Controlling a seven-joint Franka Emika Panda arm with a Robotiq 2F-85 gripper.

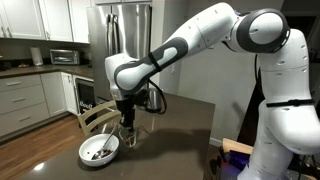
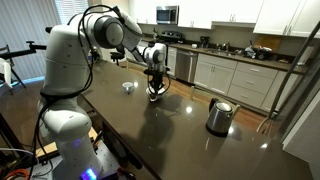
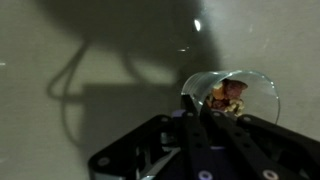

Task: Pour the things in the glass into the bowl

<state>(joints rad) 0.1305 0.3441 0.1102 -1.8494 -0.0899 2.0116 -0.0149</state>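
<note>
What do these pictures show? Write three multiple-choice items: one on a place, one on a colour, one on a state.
1. Where does the bowl stand? A on the floor; B on the dark table; C on the kitchen counter.
2. What colour is the bowl? A red; B black; C white.
3. What state is the glass in? A holding brown bits; B empty; C shattered.
Answers: 1 B, an exterior view shows the bowl resting on the table. 2 C, its rim and wall are white. 3 A, the wrist view shows the bits inside the glass.
</note>
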